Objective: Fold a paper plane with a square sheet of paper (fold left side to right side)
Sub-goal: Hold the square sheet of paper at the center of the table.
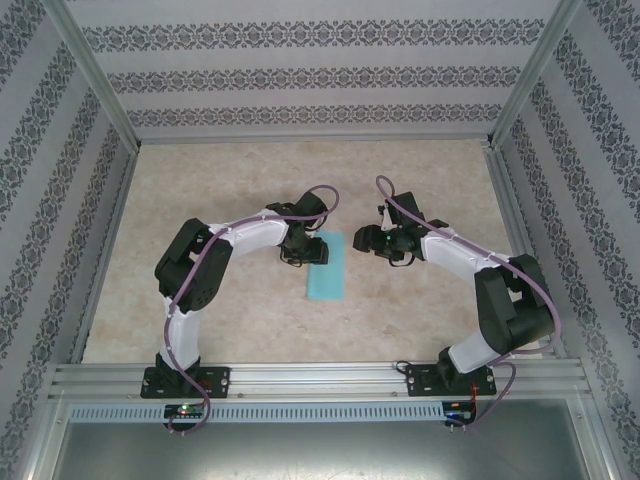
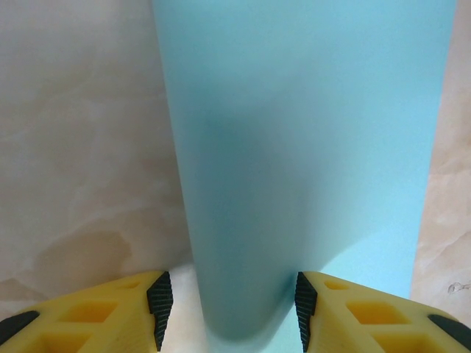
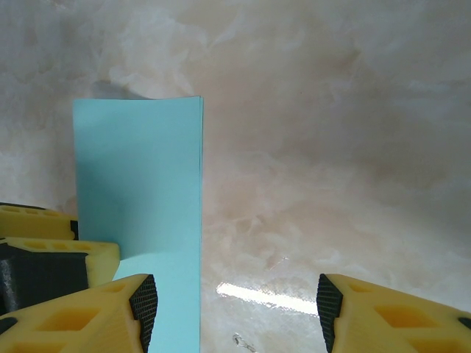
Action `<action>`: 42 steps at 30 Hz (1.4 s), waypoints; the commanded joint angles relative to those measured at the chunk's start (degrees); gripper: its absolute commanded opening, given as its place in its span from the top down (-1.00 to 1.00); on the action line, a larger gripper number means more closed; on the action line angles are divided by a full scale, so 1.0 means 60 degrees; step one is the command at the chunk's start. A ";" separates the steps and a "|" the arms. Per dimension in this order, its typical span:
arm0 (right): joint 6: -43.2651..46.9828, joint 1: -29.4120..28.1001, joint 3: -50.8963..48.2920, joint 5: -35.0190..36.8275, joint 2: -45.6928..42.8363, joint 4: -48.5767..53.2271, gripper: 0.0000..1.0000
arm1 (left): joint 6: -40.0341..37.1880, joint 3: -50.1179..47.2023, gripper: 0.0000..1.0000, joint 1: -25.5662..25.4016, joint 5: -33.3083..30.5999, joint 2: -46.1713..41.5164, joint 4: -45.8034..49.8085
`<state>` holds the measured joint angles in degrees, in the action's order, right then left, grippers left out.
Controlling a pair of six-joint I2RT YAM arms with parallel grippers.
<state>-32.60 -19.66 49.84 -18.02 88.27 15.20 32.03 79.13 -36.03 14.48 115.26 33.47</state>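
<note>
left wrist: paper (image 2: pixel 309 147) between fingers (image 2: pixel 160 301)

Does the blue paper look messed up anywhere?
A little. The paper is folded over, but along its folded side it puffs up in a round hump between the fingers of the left gripper instead of lying flat. Its free edges line up neatly, and I see no tears.

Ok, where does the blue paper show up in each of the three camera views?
Top external: the blue paper lies near the picture's centre, a narrow strip on the table.
Left wrist: the paper takes up the middle, from top edge to bottom.
Right wrist: the paper is at the left, from the upper part down to the bottom edge.
Shared landmark: the marbled beige tabletop around it.
</note>
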 commanded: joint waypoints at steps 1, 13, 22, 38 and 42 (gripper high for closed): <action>0.0047 -0.0063 0.0055 -0.0015 -0.0008 -0.0010 -0.23 | -0.0298 -0.0027 -0.04 -0.0338 0.0181 0.0682 -0.0049; 0.0032 -0.0094 0.0062 -0.0029 -0.0006 -0.0001 -0.23 | -0.0299 0.0094 -0.04 -0.0367 0.0107 0.0741 0.0031; 0.0022 -0.0155 0.0093 -0.0090 0.0034 -0.0016 -0.22 | -0.0292 0.0112 -0.04 -0.0367 0.0089 0.0726 0.0061; -0.0208 -0.0452 0.0134 -0.0518 0.0355 -0.0296 -0.09 | -0.0241 0.0156 -0.04 -0.0367 0.0080 0.0733 0.0075; -0.0433 -0.0501 0.0006 -0.0877 0.0522 -0.0638 0.14 | -0.0241 0.0137 -0.04 -0.0367 0.0078 0.0733 0.0053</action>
<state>-33.80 -22.20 49.84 -20.84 90.39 13.39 31.48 80.14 -36.40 13.61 115.79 34.68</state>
